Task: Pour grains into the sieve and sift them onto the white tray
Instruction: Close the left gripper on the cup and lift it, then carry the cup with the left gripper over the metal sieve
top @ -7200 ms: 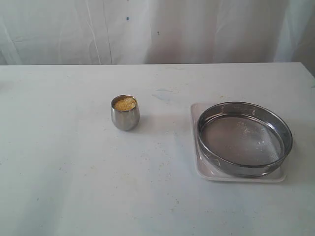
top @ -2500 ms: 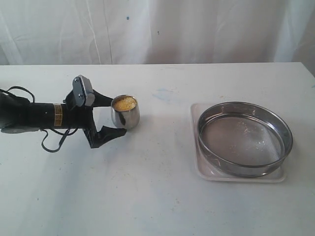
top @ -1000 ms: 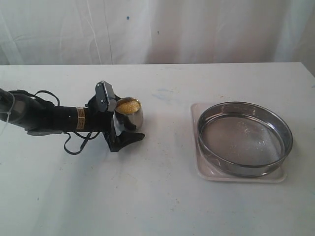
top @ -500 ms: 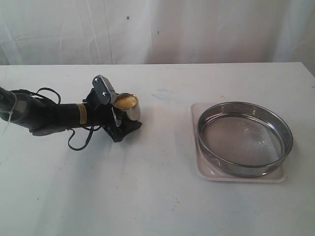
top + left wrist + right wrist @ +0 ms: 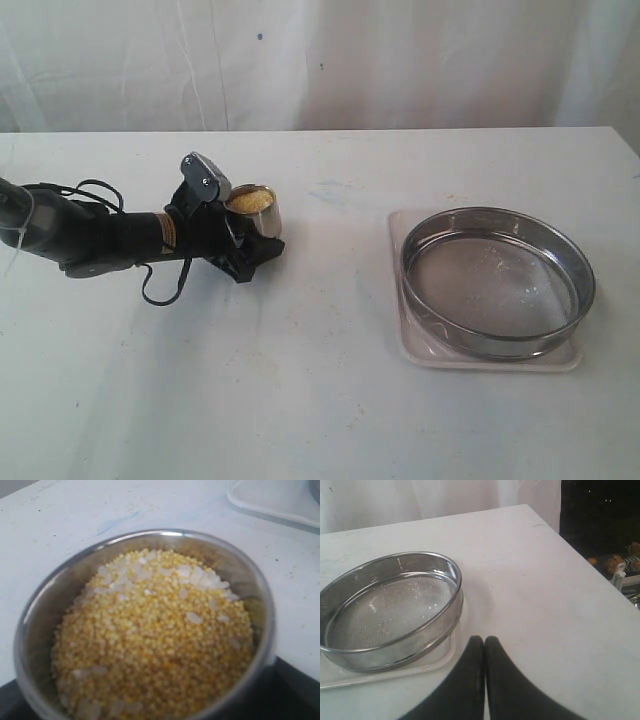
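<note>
A small steel cup (image 5: 256, 213) filled with the grains (image 5: 250, 200) sits between the jaws of my left gripper (image 5: 254, 226), which is shut on it at the table's left-middle. In the left wrist view the yellow and whitish grains (image 5: 155, 635) fill the cup (image 5: 150, 534) close to the rim. At the right, the sieve (image 5: 497, 280) rests on the white tray (image 5: 398, 335); only a few specks lie on its mesh. My right gripper (image 5: 484, 641) is shut and holds nothing. It sits beside the tray's corner (image 5: 395, 672), near the sieve (image 5: 390, 610), and does not show in the exterior view.
My black left arm (image 5: 90, 238) and its looping cable (image 5: 160, 290) lie across the table's left side. A white curtain (image 5: 320, 60) hangs behind. In the right wrist view the table's edge drops off to a dark area (image 5: 600, 520).
The left arm came in from the left and shut on the cup. In the last second the cup has moved slightly up and left in the view. Sieve and tray have not moved.
</note>
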